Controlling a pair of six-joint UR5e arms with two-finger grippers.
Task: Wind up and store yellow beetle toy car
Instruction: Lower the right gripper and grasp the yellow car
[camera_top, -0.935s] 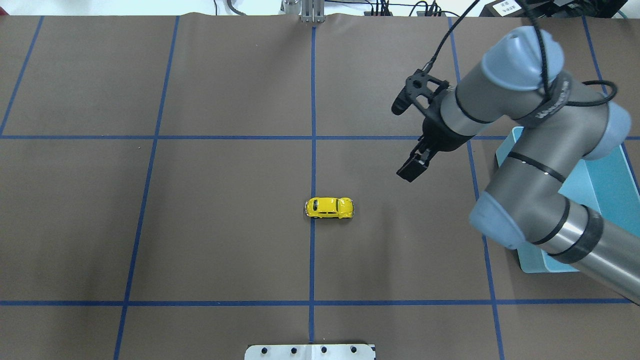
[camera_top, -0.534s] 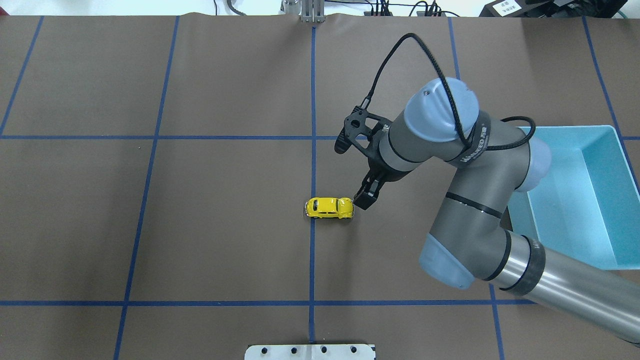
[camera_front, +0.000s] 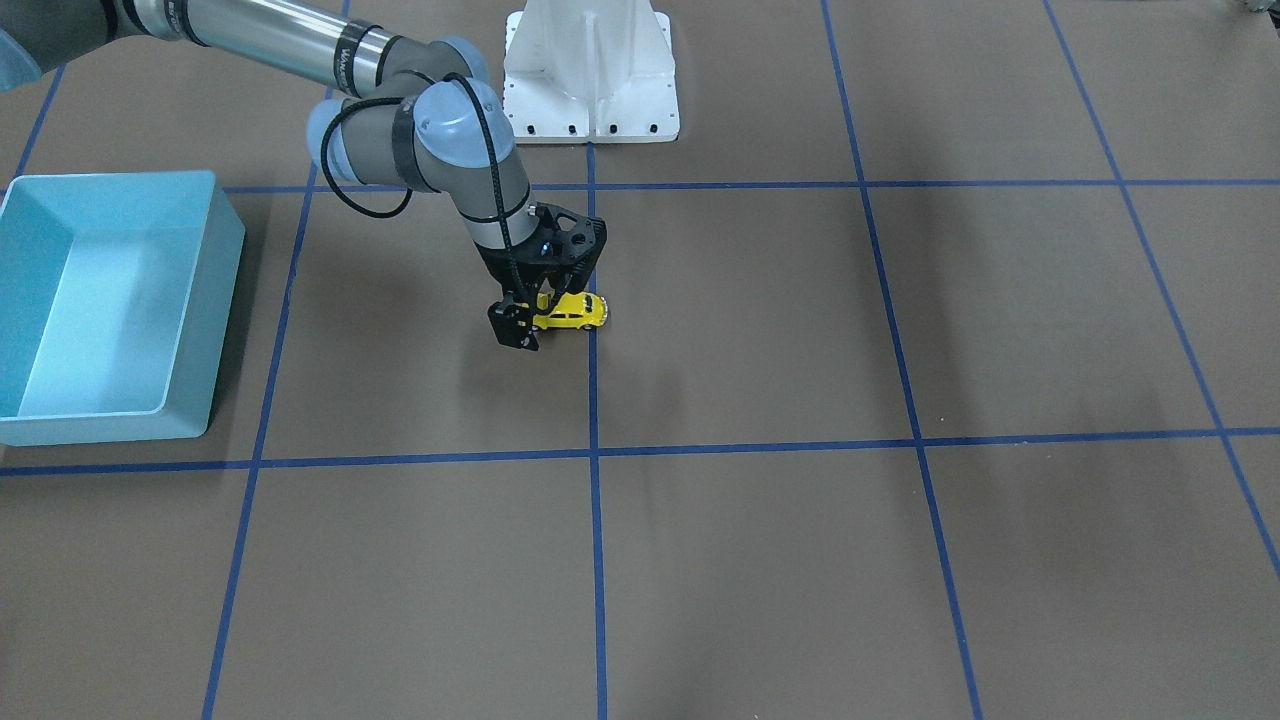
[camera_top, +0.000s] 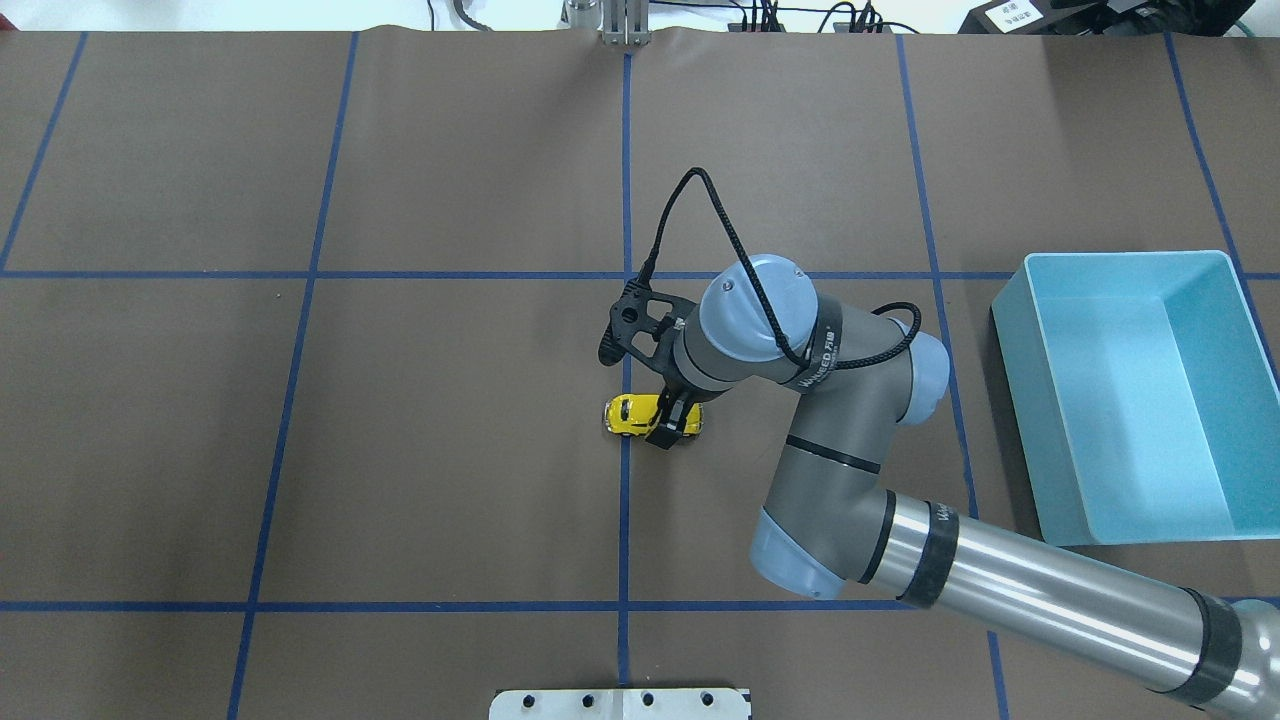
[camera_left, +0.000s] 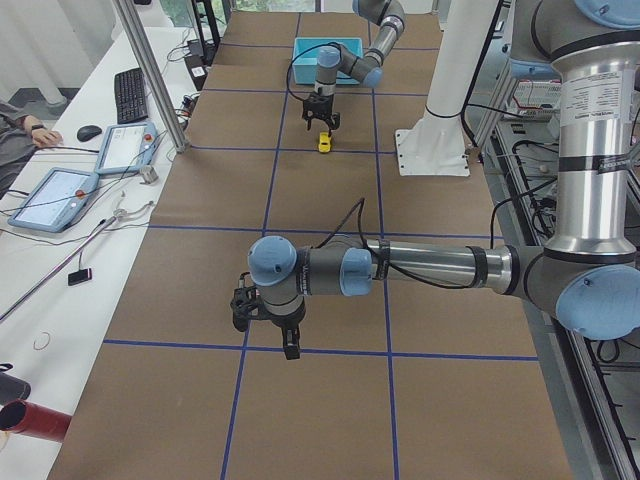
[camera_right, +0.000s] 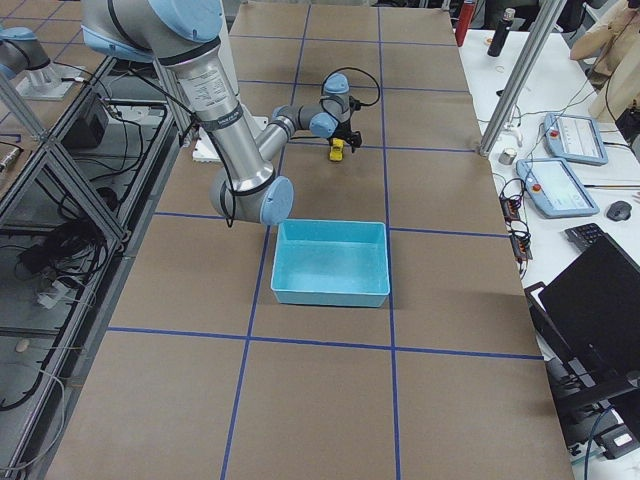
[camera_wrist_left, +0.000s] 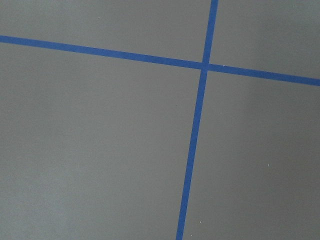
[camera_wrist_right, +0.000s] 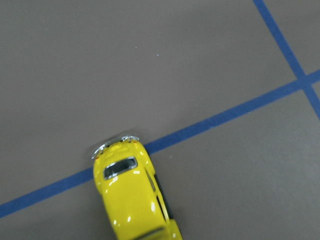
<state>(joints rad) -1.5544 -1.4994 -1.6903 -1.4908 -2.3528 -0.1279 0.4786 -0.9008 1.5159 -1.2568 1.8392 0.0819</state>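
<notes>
From my console the yellow beetle toy car (camera_top: 628, 413) sits on its wheels on the brown surface (camera_top: 440, 460), near the middle. It lies across one of the blue tape lines (camera_top: 626, 520), with its long side running left to right in the overhead view. The right pincer (camera_top: 670, 420) is down over one end of the car, pointing straight at the surface. One dark fingertip (camera_top: 662, 436) shows just beside the side of the car nearer the robot, and the other is hidden under the wrist. The jaws seem to stand on either side of the body, but I cannot tell whether they press on it or merely flank it. The right wrist camera shows the car's roof and one end right below, crossing the tape, with no finger in the picture. The light-blue bin (camera_top: 1045, 400) stands well apart from the car on the robot's right, beyond the right arm's elbow. The left pincer (camera_left: 289, 346) hangs high over the surface far from the car, close to a tape crossing. It shows only in the side view, so I cannot tell how wide it stands. Its wrist camera shows only brown surface and crossing blue tape.
</notes>
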